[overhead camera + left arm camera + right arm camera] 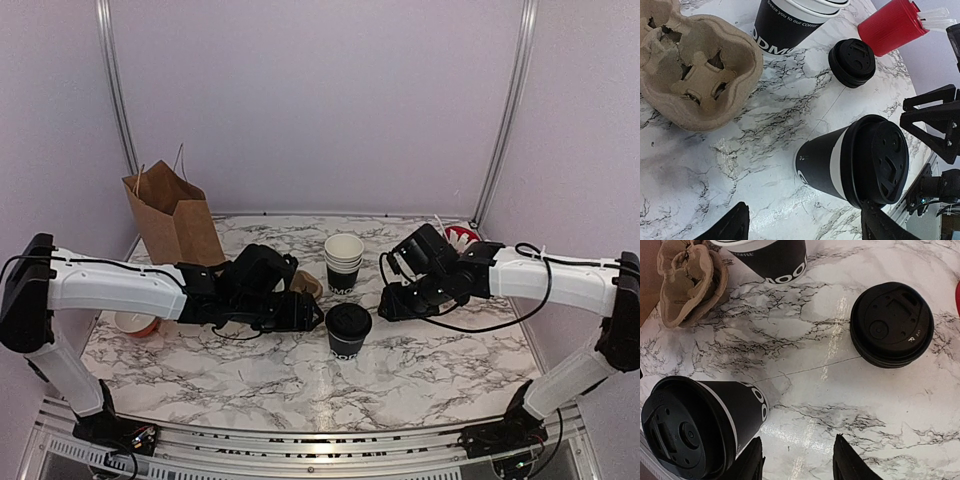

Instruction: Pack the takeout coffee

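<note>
A lidded black coffee cup [347, 331] stands upright at the table's middle; it also shows in the left wrist view [852, 162] and the right wrist view [695, 427]. A stack of open black cups [344, 264] stands behind it. A brown pulp cup carrier [692, 75] lies left of the stack. My left gripper [312, 312] is open and empty just left of the lidded cup; in its wrist view [807, 227] the cup sits beside the right finger. My right gripper [388, 303] is open and empty just right of the cup, over bare marble [797, 462].
A brown paper bag [172, 215] stands at the back left. A stack of black lids [891, 324] lies right of the cup stack, with a red cup of white stirrers [892, 25] behind it. A small orange-rimmed cup [134, 323] sits at the left edge.
</note>
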Robot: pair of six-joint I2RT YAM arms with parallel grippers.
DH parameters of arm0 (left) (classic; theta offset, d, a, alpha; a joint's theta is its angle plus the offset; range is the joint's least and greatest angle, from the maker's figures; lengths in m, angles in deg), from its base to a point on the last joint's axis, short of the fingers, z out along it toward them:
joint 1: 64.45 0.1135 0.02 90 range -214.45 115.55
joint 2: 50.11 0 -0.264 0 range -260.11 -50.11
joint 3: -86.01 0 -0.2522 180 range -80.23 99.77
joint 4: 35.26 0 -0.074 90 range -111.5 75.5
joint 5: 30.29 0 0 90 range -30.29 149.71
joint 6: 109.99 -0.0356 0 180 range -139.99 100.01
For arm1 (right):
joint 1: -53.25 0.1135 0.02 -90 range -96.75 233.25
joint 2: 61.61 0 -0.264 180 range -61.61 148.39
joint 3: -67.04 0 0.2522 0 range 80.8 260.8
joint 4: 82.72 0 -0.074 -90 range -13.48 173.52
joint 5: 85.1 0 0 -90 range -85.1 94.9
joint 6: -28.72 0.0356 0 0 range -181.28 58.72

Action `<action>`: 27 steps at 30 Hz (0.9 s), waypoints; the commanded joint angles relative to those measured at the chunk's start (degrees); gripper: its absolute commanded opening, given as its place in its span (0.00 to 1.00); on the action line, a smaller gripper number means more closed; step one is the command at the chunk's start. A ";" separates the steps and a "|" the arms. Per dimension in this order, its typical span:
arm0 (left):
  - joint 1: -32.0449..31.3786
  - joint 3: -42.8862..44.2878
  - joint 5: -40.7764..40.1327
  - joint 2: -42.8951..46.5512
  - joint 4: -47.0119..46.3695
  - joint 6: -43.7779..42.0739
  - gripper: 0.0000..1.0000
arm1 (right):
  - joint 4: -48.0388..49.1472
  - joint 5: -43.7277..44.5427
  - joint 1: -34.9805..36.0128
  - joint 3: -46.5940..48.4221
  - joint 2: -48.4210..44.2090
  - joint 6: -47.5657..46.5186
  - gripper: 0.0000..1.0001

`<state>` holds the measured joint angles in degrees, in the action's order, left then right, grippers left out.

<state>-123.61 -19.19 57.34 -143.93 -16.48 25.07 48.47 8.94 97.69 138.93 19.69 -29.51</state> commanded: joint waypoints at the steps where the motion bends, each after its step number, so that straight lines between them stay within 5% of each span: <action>1: -0.77 1.67 0.60 -1.08 0.80 0.63 0.77 | 6.42 -5.99 -0.41 -1.05 -1.53 1.56 0.46; 27: -1.10 5.63 -2.54 0.68 4.15 -1.79 0.77 | 7.99 -8.43 -0.41 -3.99 -2.11 2.68 0.46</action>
<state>-124.46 -17.20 57.12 -145.04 -15.26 25.39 55.44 0.89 97.59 134.76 17.53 -27.21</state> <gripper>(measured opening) 0.771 0.456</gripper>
